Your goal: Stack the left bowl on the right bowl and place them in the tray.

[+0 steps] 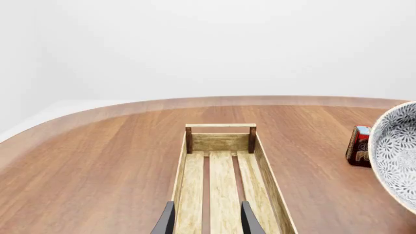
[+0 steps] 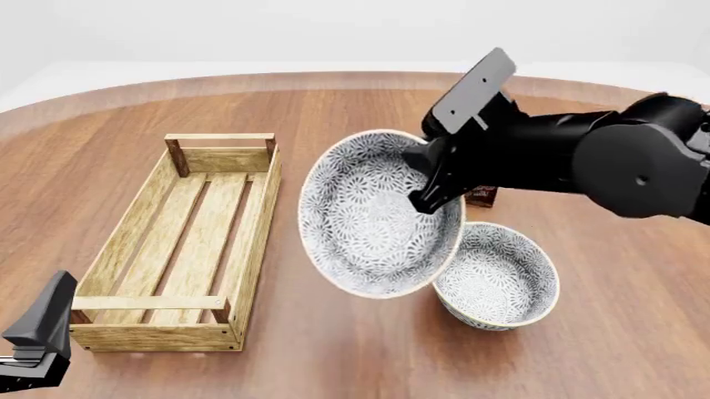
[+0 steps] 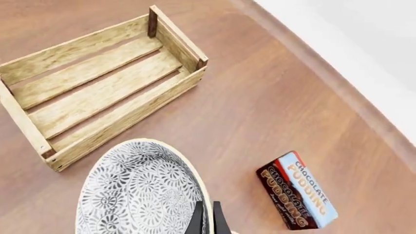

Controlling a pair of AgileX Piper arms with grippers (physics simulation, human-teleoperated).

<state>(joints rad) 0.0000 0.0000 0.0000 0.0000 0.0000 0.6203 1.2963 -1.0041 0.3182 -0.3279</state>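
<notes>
The left bowl (image 2: 372,218), white with grey floral speckle, hangs tilted on edge in the air, and my right gripper (image 2: 426,198) is shut on its rim. In the right wrist view the fingers (image 3: 197,219) pinch that rim beside the bowl's inside (image 3: 140,190). The right bowl (image 2: 496,276) sits upright on the table, just below and right of the held one. To the left lies the long light-wood tray (image 2: 258,237), with nothing in it. At the tray's near end my left gripper (image 2: 39,331) is open, its fingers (image 1: 165,220) spread over the slats (image 1: 222,185).
A chocolate pudding box (image 3: 297,189) lies on the table behind the bowls, mostly hidden by my right arm in the front view. It also shows beside the held bowl (image 1: 398,151) in the left wrist view. The table's rounded far edge (image 2: 332,79) curves behind.
</notes>
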